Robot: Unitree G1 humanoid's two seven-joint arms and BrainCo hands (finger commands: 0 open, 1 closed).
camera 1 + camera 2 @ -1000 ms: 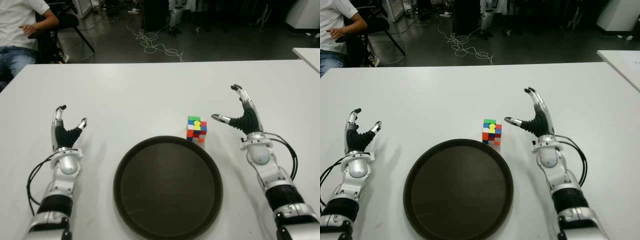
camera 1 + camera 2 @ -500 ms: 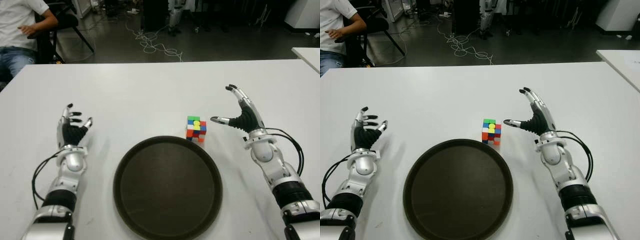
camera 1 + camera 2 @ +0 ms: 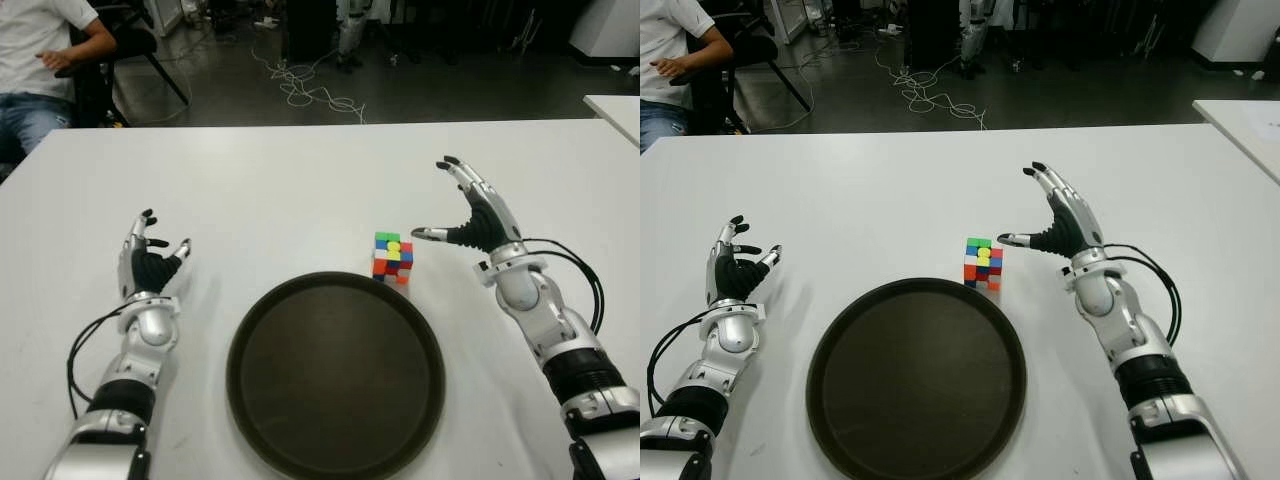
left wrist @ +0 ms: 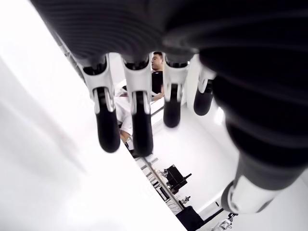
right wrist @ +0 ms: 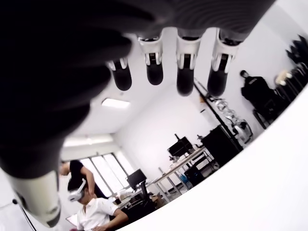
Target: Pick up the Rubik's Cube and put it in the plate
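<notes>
The Rubik's Cube (image 3: 392, 257) stands on the white table (image 3: 300, 190), just past the far right rim of the round dark plate (image 3: 336, 372), which holds nothing. My right hand (image 3: 462, 205) is raised a little to the right of the cube, fingers spread and thumb pointing toward it, not touching it. The right wrist view shows those fingers (image 5: 185, 72) stretched out with nothing held. My left hand (image 3: 152, 262) shows at the table's left side, left of the plate, fingers relaxed and holding nothing.
A seated person (image 3: 40, 60) is beyond the table's far left corner. Cables (image 3: 310, 90) lie on the dark floor behind the table. Another white table's corner (image 3: 615, 108) shows at the far right.
My right hand has lifted and moved farther from me, staying right of the cube with its thumb closing in. My left hand has shifted slightly right and turned, closing its fingers somewhat. The cube has not moved.
</notes>
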